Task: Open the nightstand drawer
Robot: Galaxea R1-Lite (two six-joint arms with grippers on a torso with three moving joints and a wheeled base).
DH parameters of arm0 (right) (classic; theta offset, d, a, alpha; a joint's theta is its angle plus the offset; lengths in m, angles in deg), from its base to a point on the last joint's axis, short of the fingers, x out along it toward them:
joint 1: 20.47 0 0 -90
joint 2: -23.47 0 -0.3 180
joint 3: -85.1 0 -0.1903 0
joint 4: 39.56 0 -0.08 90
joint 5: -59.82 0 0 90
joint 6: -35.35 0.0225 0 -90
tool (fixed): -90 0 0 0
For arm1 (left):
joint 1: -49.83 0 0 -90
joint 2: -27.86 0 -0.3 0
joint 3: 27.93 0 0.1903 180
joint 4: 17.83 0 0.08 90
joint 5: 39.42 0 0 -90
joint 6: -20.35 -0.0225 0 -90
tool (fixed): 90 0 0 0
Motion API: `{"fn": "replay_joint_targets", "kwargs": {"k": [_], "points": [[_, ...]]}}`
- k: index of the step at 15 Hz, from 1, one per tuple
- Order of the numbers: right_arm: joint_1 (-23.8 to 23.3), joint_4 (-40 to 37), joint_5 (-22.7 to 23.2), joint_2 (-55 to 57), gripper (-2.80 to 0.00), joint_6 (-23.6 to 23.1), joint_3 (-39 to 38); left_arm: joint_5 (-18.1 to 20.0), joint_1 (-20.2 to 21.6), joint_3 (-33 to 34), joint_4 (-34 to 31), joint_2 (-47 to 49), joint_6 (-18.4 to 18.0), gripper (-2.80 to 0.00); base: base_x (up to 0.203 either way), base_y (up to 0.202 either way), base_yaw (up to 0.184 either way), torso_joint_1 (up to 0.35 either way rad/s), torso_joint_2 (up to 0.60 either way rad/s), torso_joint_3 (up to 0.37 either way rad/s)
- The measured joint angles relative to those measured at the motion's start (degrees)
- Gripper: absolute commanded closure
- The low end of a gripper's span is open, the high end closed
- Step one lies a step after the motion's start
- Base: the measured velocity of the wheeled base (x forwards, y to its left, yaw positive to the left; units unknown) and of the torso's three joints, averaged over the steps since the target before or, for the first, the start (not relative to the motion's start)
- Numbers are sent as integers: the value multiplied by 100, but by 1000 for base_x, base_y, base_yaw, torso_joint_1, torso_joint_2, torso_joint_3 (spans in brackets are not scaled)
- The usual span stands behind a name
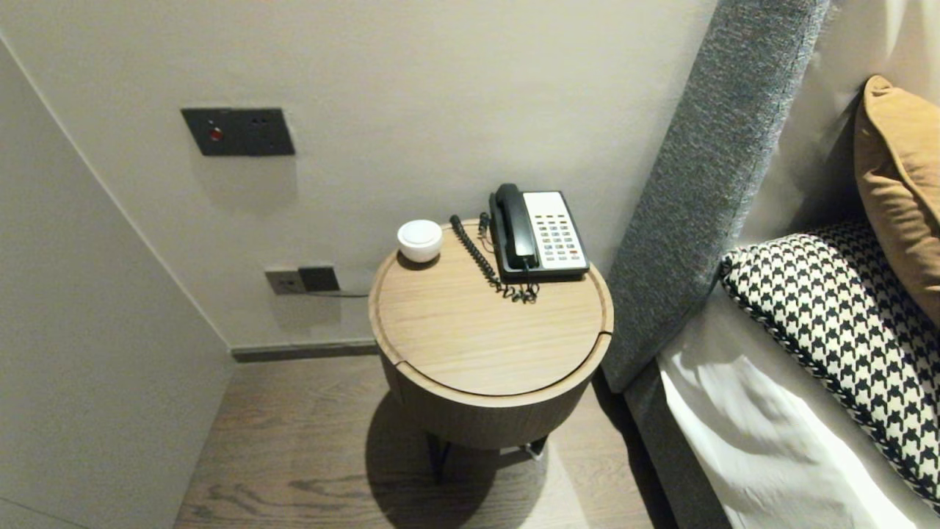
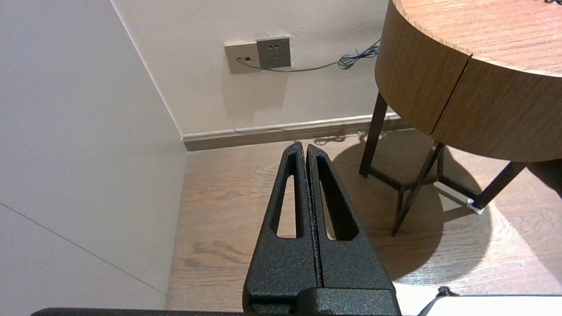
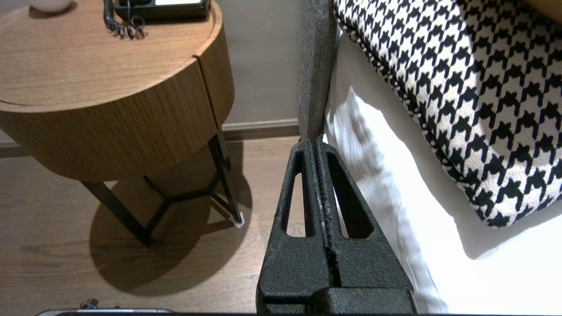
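Note:
A round wooden side table stands against the wall beside a bed. At its back sits a black and white desk phone with its handset on the cradle and a coiled cord lying to its left. A small white round object rests at the table's back left. Neither arm shows in the head view. My left gripper hangs shut and empty over the wooden floor, left of the table. My right gripper is shut and empty, low between the table and the bed.
A grey headboard rises right of the table, with a white sheet, a houndstooth pillow and a tan cushion. Wall sockets with a cable sit low; a dark switch panel is higher up. A side wall closes in on the left.

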Motion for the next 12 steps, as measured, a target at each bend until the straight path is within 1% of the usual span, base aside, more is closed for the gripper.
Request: {"fn": "replay_joint_targets", "kwargs": {"k": [2,5,7,10,12], "points": [[-11,-23,-2,175,0,14,0,0,0,0,-1,0,-1,0,0,0,0,0,0,0],[-30,90,-5,722,0,23,0,0,0,0,4,0,-1,0,0,0,0,0,0,0],[-110,467,-2,1260,0,30,0,0,0,0,1,0,-1,0,0,0,0,0,0,0],[-169,1349,-26,2364,0,16,0,2,0,0,1,0,-1,0,0,0,0,0,0,0],[-189,1565,-24,3072,0,16,49,0,0,0,4,0,0,0,0,0,0,0,0,0]]}}
